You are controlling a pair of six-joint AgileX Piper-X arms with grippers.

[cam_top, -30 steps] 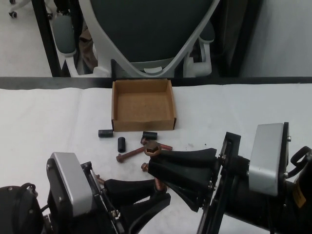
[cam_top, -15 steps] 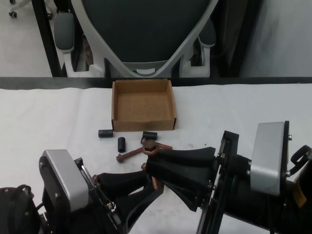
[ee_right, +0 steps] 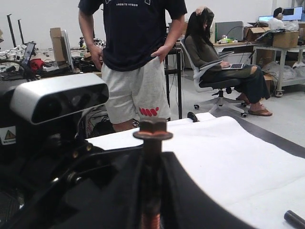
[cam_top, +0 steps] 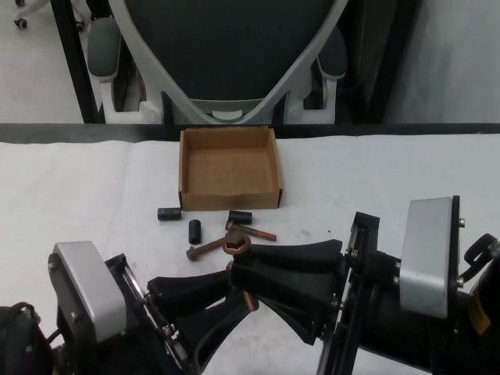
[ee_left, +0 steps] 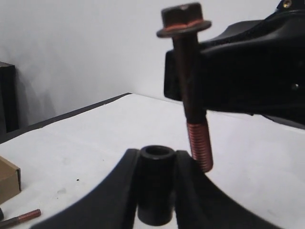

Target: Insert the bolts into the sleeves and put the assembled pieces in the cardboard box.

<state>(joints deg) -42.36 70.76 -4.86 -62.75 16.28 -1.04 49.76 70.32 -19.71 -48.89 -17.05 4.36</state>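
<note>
The left gripper (ee_left: 156, 210) clamps a black sleeve (ee_left: 156, 167); the right gripper (ee_right: 152, 191) pinches a copper bolt (ee_left: 188, 71). Insertion pending: centre its tip over the bore.

Legible txt: "STUDIO" on a shirt; no legible nos.

Left gripper (ee_left: 156, 163) clamps sleeve (ee_left: 156, 191); bolt (ee_left: 189, 90) upright just beside

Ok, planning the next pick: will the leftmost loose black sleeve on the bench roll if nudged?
Likely yes: the sleeve lies on its side, and the held sleeve in the left tool is a smooth tube, so a sideways nudge could roll it. It looks rigid, so it should not squash when gripped.
</note>
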